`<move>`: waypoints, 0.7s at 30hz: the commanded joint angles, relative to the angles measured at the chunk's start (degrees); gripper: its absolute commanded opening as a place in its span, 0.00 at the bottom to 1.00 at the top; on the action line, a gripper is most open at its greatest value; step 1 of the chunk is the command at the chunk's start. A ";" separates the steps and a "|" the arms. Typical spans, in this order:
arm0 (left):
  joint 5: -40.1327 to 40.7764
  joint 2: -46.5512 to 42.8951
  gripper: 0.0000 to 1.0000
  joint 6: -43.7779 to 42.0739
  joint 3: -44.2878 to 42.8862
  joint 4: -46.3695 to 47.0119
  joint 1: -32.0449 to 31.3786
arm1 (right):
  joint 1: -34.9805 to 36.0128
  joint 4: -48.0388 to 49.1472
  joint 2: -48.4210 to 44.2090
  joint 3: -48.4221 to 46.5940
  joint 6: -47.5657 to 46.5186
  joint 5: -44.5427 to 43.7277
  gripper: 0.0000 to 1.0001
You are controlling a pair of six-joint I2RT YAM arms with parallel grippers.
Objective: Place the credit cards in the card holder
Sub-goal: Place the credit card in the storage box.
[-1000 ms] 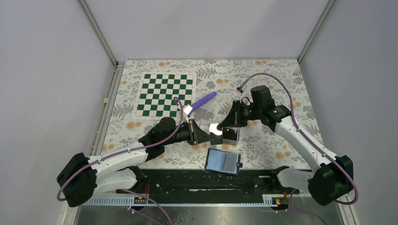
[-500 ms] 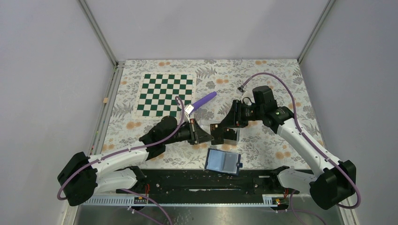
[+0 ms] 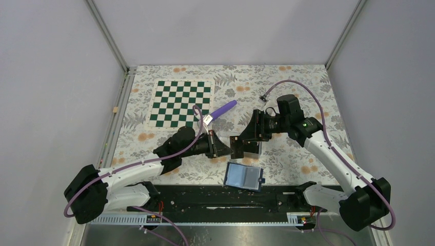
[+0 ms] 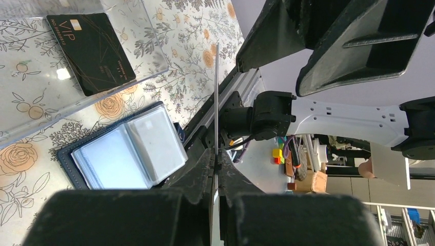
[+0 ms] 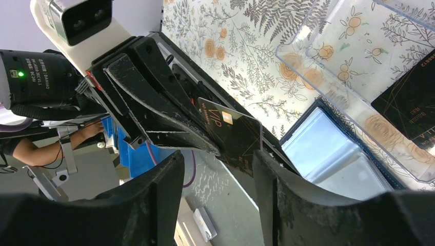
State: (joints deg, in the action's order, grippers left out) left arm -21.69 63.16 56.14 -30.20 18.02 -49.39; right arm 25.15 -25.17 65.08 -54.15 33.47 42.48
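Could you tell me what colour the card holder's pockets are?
The card holder's pockets are pale blue-grey; left wrist view.

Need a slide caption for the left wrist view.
Left gripper pinches a black card edge-on; card holder lies open, another card in the clear tray.

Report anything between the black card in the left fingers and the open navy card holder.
Nothing visible does: the black VIP card is held in the air, and the open navy-blue card holder lies uncovered.

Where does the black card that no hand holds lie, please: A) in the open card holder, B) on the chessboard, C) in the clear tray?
C: the loose card lies flat in the clear tray, while the left hand pinches the held card.
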 commanded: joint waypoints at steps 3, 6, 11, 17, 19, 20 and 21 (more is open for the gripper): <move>-2.02 0.42 0.00 -0.81 -2.69 2.71 0.21 | 0.44 -1.25 0.87 -1.06 -2.27 -2.44 0.59; -2.91 0.77 0.00 -0.82 -2.92 2.72 0.19 | 0.43 -1.00 1.97 -1.47 -2.46 -3.28 0.57; -3.42 1.14 0.00 -0.73 -3.10 2.72 0.24 | 0.43 0.06 3.67 -1.92 -2.07 -2.57 0.50; -3.47 1.71 0.00 -0.42 -3.02 2.89 0.17 | 0.64 0.53 4.03 -2.15 -1.75 -1.00 0.31; -3.50 2.02 0.00 -0.46 -2.98 2.79 0.21 | 0.61 0.53 3.67 -2.10 -1.62 -0.91 0.23; -3.51 2.15 0.00 -0.44 -3.10 2.77 0.18 | 0.63 0.56 3.44 -2.02 -1.53 -0.95 0.19; -3.52 2.33 0.00 -0.42 -3.09 2.65 0.17 | 0.61 0.58 3.20 -1.95 -1.45 -0.91 0.17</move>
State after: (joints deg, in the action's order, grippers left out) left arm -24.14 64.69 55.96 -30.94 17.63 -49.39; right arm 25.12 -25.41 69.28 -54.15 31.83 39.77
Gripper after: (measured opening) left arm 0.013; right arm 0.222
